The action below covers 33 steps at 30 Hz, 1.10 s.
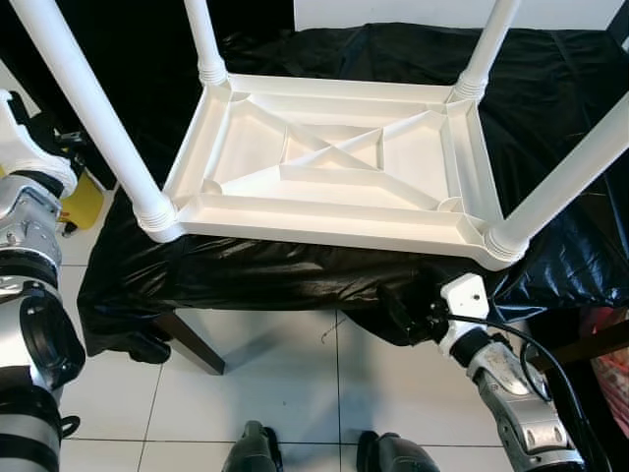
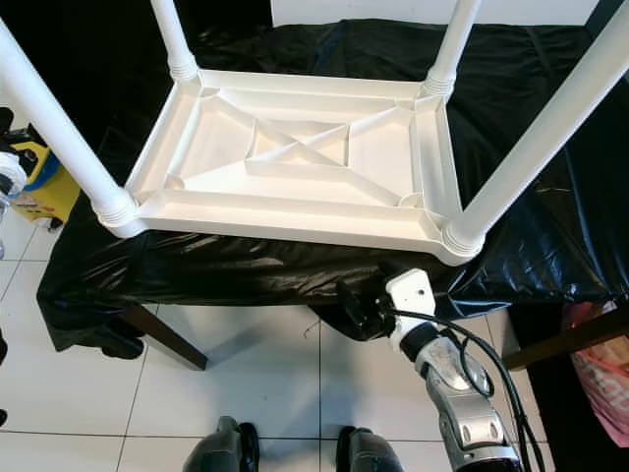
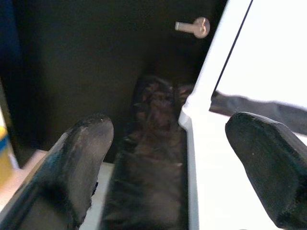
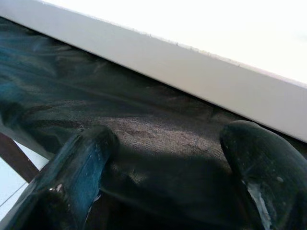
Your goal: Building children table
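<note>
Upturned white table (image 1: 334, 162) with 4 legs pointing up, resting on a surface draped in black sheet (image 1: 246, 270). Right claw (image 2: 356, 313), fingers spread and holding nothing, sits low against the sheet's hanging front; the table's near rim lies just above and beyond it, and the near right leg (image 1: 565, 182) rises above it and to its right. Left claw (image 3: 168, 158), also spread and empty, is raised beside the table's left end, with the near left leg (image 1: 93, 113) just to its right.

Risk, as judged: a right-claw finger could snag the loose sheet and drag it, sliding the table toward the edge. A push on a tall leg could tip the table or unseat the joint.
</note>
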Available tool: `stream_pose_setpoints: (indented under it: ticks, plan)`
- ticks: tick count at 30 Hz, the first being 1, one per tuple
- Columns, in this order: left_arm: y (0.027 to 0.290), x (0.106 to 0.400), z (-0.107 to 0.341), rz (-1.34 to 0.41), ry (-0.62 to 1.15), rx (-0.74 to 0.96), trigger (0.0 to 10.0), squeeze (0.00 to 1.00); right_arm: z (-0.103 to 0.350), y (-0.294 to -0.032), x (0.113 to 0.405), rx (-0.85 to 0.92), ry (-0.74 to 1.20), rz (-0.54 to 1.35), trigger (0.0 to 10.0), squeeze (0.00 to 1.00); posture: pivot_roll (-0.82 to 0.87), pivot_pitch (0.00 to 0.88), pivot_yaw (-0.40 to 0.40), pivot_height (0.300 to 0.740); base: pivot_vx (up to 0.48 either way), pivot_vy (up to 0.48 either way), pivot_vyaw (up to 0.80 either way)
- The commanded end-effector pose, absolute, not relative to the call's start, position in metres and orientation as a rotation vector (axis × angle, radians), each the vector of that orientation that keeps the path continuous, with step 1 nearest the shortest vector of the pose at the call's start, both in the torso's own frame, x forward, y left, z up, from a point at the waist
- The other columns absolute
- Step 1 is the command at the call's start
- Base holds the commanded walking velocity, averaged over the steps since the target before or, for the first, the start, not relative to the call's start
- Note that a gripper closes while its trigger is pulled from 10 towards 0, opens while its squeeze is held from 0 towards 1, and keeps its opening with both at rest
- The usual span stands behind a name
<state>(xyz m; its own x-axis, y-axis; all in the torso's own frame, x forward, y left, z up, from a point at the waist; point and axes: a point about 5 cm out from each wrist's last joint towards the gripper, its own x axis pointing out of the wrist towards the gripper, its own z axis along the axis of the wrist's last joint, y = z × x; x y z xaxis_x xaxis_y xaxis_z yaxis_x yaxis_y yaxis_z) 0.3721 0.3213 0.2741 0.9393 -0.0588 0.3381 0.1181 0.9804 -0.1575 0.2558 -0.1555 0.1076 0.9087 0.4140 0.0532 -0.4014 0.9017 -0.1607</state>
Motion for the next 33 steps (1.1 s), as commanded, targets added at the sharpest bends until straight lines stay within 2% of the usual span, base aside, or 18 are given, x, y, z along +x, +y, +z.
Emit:
stream_pose_setpoints:
  ticks: [1,5,11,12,20,29,33]
  plan:
    - [0.302,0.372,0.282,-0.395,-0.388,-0.163,10.0,0.0,0.106,-0.155,0.255,-0.149,-0.074,0.411,10.0,0.0,-0.07,0.196,0.005,0.74,0.0,0.0,0.0]
    - [0.294,0.369,0.283,-0.515,-0.427,-0.166,10.0,0.0,0.113,-0.16,0.256,-0.174,-0.128,0.343,10.0,0.0,-0.06,0.194,0.002,0.74,0.0,0.0,0.0]
    - [0.295,0.367,0.276,-0.541,-0.406,-0.143,10.0,0.0,0.118,-0.171,0.253,-0.164,-0.163,0.208,10.0,0.0,-0.06,0.193,-0.001,0.74,0.0,0.0,0.0]
    - [0.303,0.364,0.263,-0.467,-0.338,-0.084,10.0,0.0,0.12,-0.176,0.248,-0.166,-0.188,0.068,10.0,0.0,-0.05,0.186,-0.004,0.74,0.0,0.0,0.0]
    - [0.33,0.356,0.246,-0.25,-0.264,-0.044,10.0,0.0,0.125,-0.175,0.244,-0.19,-0.226,-0.159,10.0,0.0,-0.05,0.173,0.008,0.74,0.0,0.0,0.0]
    - [0.344,0.347,0.244,-0.178,-0.282,-0.018,10.0,0.0,0.134,-0.193,0.236,-0.243,-0.261,-0.435,10.0,0.0,-0.04,0.165,0.005,0.74,0.0,0.0,0.0]
    - [0.346,0.346,0.243,-0.151,-0.277,0.001,10.0,0.0,0.138,-0.202,0.243,-0.236,-0.258,-0.522,10.0,0.0,-0.03,0.162,-0.002,0.74,0.0,0.0,0.0]
